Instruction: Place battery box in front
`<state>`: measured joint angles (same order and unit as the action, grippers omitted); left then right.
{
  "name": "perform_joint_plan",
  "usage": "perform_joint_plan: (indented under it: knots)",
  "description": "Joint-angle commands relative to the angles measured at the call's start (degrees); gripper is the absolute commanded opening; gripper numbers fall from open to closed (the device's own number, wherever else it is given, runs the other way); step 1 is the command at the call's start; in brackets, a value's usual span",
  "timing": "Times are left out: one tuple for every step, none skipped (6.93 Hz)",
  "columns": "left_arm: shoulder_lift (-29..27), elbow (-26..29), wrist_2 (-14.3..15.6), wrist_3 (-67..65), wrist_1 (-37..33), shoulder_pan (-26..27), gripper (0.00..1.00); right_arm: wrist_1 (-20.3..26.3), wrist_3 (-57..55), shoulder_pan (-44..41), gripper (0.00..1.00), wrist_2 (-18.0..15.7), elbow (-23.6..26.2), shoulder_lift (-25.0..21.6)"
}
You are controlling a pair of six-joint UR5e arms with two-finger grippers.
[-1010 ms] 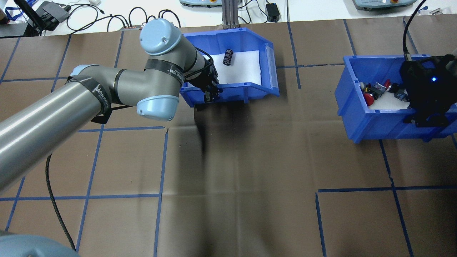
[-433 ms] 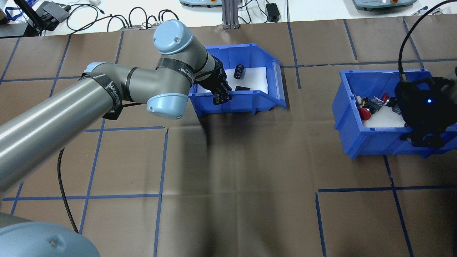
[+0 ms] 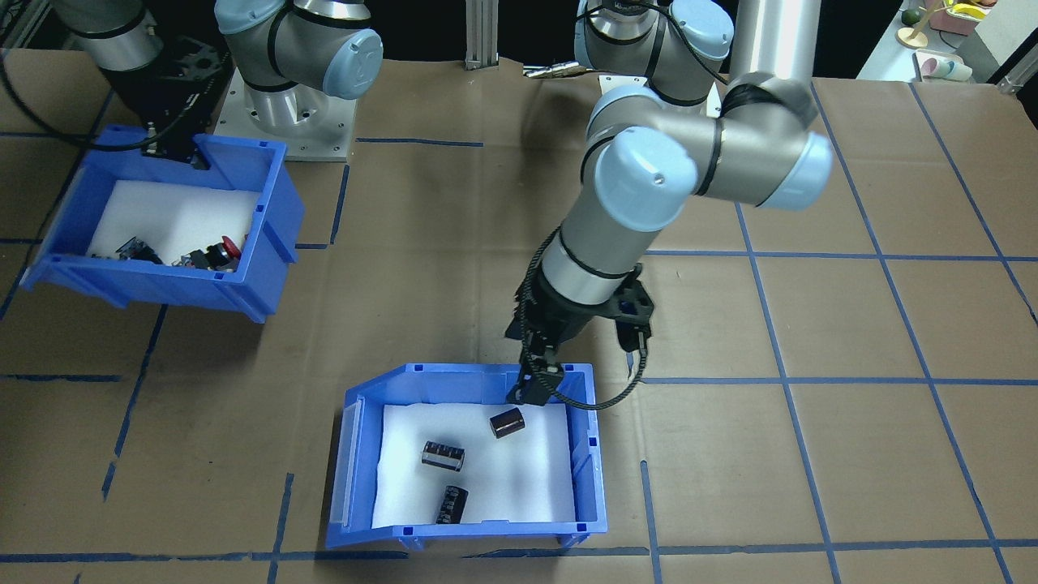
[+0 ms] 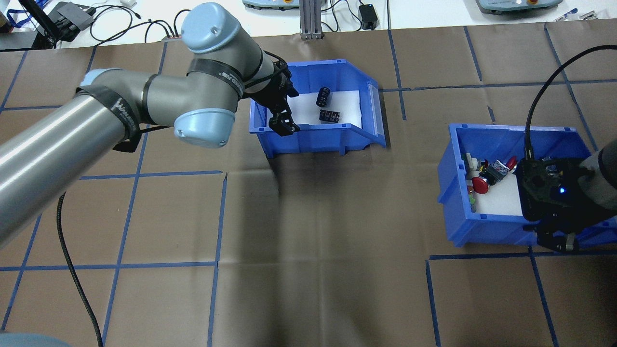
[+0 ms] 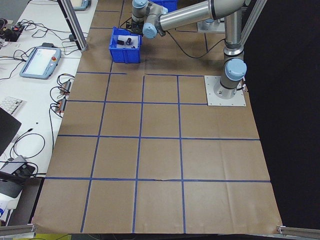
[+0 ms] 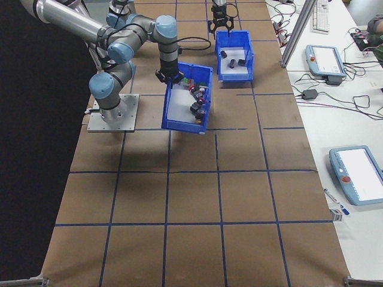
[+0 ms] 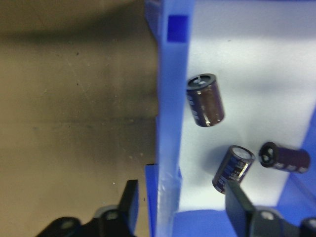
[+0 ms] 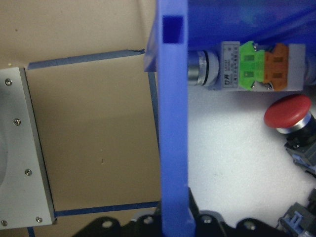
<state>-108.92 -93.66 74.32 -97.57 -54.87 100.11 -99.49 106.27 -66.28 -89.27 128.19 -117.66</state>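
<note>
Battery box: blue open-fronted bin with white foam liner, standing flat on the desk at the far middle, well apart from the other bin.
Contents: three dark cylinders lying loose on the foam, apart from one another.
Left pincer: spread, straddling the box's near side wall; in the left wrist view one finger is outside the wall and the other inside over the foam, neither pressing on it.
Left arm: reaches in from the left across the desk to the box's near left corner.
Switch bin: identical blue bin on the right side, holding red, green and orange push-button switches; it appears tilted in the front-facing view.
Right pincer: pinching the switch bin's near wall, which runs straight between its fingers in the right wrist view.
Desk surface: brown paper marked into squares with blue tape.
</note>
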Motion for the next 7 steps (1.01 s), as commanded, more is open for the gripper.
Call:
perform_joint_plan:
  knots:
    - [6.06, 4.69, 6.83, 25.28, -16.60, -2.81, 0.99, 0.00, -2.37, -3.48, 0.01, 1.73, 3.82, -3.72]
    - [9.22, 5.15, 10.45, 40.12, -21.02, -3.42, 0.99, 0.00, -2.82, -3.94, 0.01, 2.26, 3.82, -3.37]
    - [12.38, 4.63, 11.88, 57.58, -22.89, -4.47, 0.99, -0.09, -2.82, -4.47, 0.01, 3.39, 3.65, -3.10]
    - [14.76, 3.93, 14.68, 74.11, -24.13, -5.27, 0.99, -1.05, -5.26, -7.17, 0.01, 3.75, 3.47, -2.84]
    - [16.70, 3.92, 16.10, 84.54, -28.32, -6.23, 0.99, -2.45, -9.55, -10.42, 0.01, 3.75, 3.04, -0.31]
    - [18.37, 3.92, 17.68, 92.31, -32.01, -7.55, 0.99, -5.86, -14.98, -16.02, 0.01, 3.67, 1.99, 2.84]
    - [20.65, 3.92, 18.13, 99.95, -34.83, -7.99, 0.99, -6.85, -23.22, -24.51, 0.01, 3.49, 1.37, 4.53]
